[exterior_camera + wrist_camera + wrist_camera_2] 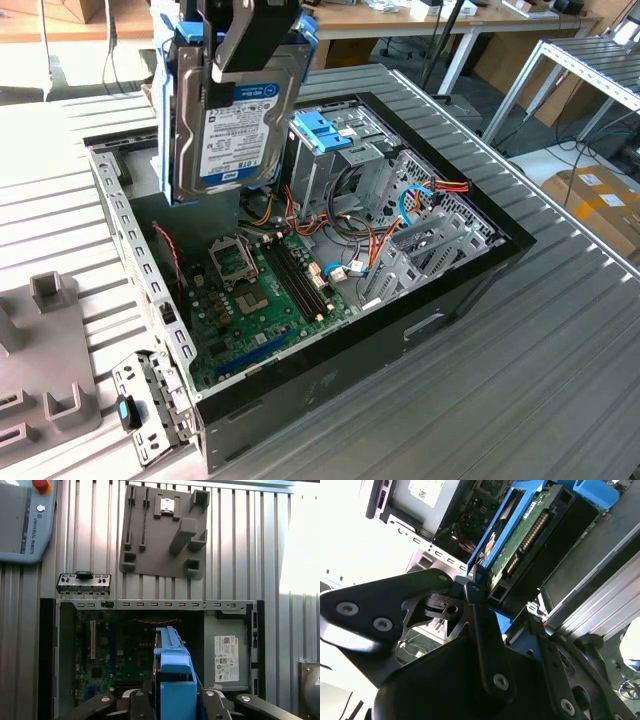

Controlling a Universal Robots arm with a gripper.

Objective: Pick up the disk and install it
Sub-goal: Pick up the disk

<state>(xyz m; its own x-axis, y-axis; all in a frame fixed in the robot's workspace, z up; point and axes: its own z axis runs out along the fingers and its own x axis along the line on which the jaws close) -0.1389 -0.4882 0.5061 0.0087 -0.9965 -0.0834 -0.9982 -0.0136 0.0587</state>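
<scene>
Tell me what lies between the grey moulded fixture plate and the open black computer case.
A small slotted grey metal bracket with a black clip lies there, as the exterior view shows.

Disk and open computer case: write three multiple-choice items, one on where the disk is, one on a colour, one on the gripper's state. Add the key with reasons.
1. Where is the disk?
A. lying flat on the floor
B. fully seated inside the case
C. in the air above the open computer case

2. What colour are the disk's side rails?
A. blue
B. red
C. yellow

3. What is the state of the gripper?
A. open and empty
B. shut on the disk
C. shut on a loose cable

Key:
1 C: in the exterior view the disk hangs upright over the case, touching nothing below.
2 A: the rails show blue in both wrist views.
3 B: in the second wrist view the gripper clamps the disk across its broad faces.
</scene>
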